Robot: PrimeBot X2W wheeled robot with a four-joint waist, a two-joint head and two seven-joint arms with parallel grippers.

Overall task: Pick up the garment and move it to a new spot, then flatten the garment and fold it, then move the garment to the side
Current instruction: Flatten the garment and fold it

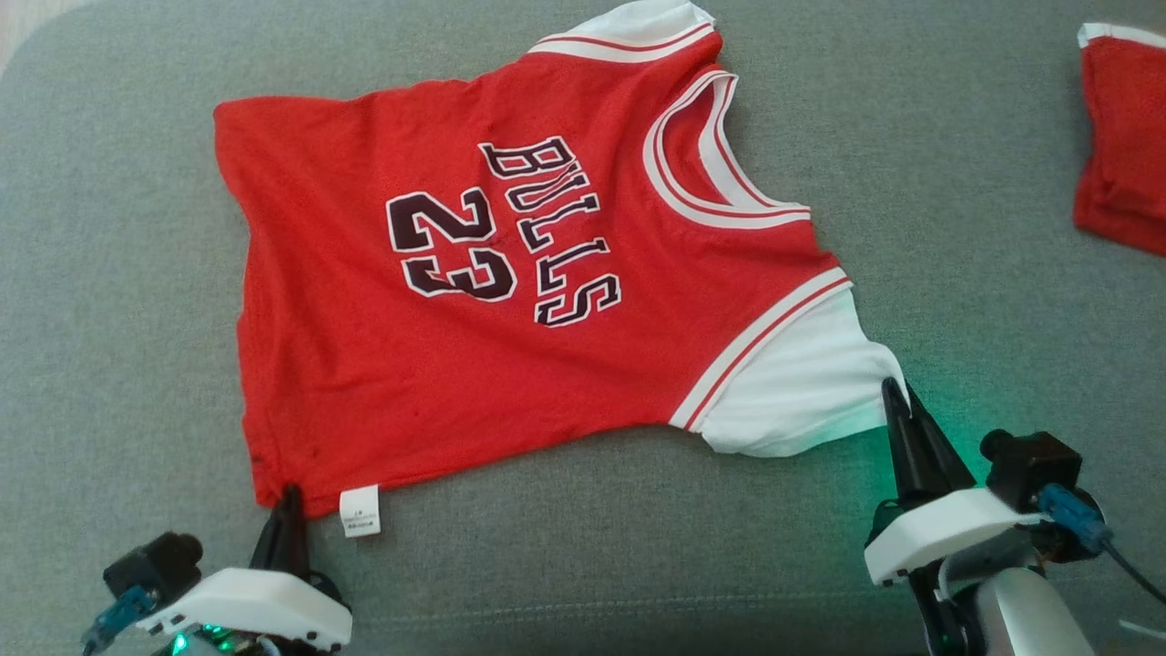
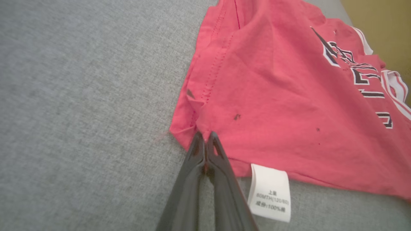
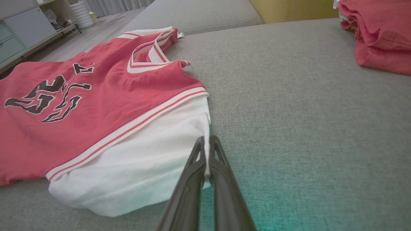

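garment: matt soft cloth | couch: rough woven fabric, matt | tag: smooth fabric

head: above, facing down | left wrist: low, near garment hem | right wrist: low, near its armhole | shared: garment

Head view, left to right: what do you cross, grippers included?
left gripper, shut on the jersey's hem corner → care label → "BULLS 23" lettering → neck trim → right gripper, shut on the jersey's white sleeve → separate red cloth at the right edge
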